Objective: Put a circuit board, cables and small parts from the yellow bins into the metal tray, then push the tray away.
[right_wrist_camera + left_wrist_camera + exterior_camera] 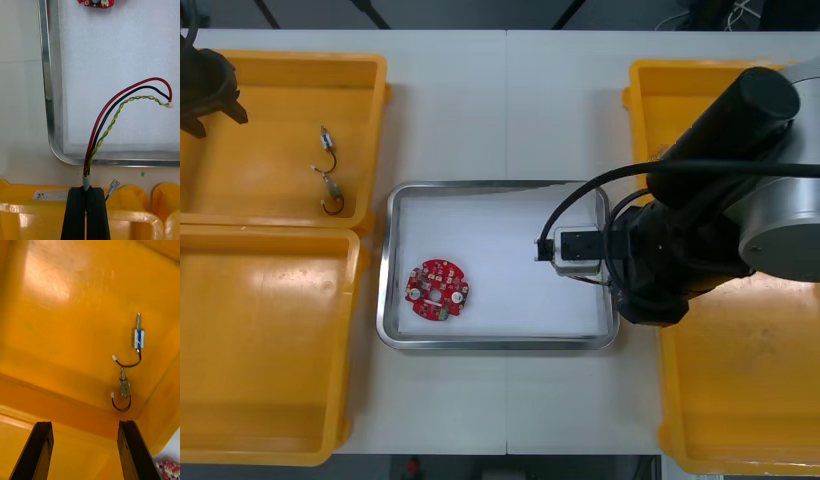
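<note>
- Now, my right gripper (87,190) is pinched tight on a cable bundle (112,108), the fingers apart only by the bundle's sleeved end. It sits just outside the tray (43,75), between the tray's right rim and the right bins (131,197).
- Bundle: one red wire, one black, one twisted yellow-and-green pair. It rises from my fingers, crosses the tray's rim and arcs over the white inside, ending in a small white plug. Cannot tell whether the plug touches the white surface.
- A short lead with a metal lug (113,186) sticks out beside my fingers, outside the tray.
- Circuit board (437,290), round and red, lies flat inside the tray, in its left half toward the near rim.
- My left gripper (84,425) is spread wide with nothing between the fingers, over the far left bin (370,100), well away from the tray.
- Two small metal parts (328,140), each with a black wire loop, lie on that bin's floor, toward the side nearest the tray.
</note>
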Controlling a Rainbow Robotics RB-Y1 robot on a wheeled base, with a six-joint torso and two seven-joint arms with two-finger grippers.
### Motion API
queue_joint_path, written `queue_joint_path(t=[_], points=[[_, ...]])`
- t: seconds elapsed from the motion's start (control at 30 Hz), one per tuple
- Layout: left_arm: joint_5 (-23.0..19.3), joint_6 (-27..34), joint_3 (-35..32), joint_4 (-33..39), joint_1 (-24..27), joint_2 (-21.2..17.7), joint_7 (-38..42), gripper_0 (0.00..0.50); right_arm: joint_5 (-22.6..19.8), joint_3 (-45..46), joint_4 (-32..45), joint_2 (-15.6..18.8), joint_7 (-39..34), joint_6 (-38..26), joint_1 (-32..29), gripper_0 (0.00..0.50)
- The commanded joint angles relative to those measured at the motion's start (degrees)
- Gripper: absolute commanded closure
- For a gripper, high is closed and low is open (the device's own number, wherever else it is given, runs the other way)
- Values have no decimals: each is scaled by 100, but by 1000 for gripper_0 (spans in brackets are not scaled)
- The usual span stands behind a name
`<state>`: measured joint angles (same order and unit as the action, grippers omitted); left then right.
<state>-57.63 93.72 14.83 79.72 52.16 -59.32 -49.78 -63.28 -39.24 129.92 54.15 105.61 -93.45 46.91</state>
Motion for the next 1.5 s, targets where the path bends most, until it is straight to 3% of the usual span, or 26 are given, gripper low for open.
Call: queue_joint_path(t=[0.03, 0.33, 0.73, 0.9, 0.97, 1.07, 1.13, 1.23, 1.33, 1.5], points=[[146, -425, -156, -308, 339, -167, -638, 0, 264, -743, -195, -318, 83, 319, 609, 500], [981, -882, -165, -844, 725, 571, -656, 0, 835, -1832, -784, -810, 74, 873, 1084, 500], [1526, -1251, 240, -1960, 1481, 1503, -673, 0, 1310, -2553, -1575, -1276, 144, 1321, 1251, 500], [1693, -1559, 257, -2347, 1534, 1845, -753, 0, 1363, -2650, -1812, -1381, 206, 1356, 1251, 497], [1808, -1603, 319, -2391, 1534, 1924, -797, 0, 1380, -2694, -1891, -1407, 223, 1435, 1251, 460], [1887, -1638, 565, -2426, 1534, 2012, -823, 0, 1424, -2720, -1927, -1407, 232, 1479, 1251, 330], [1878, -1682, 714, -2497, 1534, 2030, -858, 0, 1415, -2720, -1927, -1399, 214, 1470, 1251, 208], [1843, -1840, 828, -2646, 1534, 2065, -920, 0, 1363, -2702, -1918, -1381, 197, 1453, 1259, 108], [1834, -2068, 864, -2831, 1534, 2118, -1025, 0, 1222, -2588, -1918, -1346, 179, 1338, 1259, 40], [1790, -2306, 872, -3129, 1534, 2179, -1482, 0, 809, -2087, -1900, -1320, 162, 846, 1259, 0]])
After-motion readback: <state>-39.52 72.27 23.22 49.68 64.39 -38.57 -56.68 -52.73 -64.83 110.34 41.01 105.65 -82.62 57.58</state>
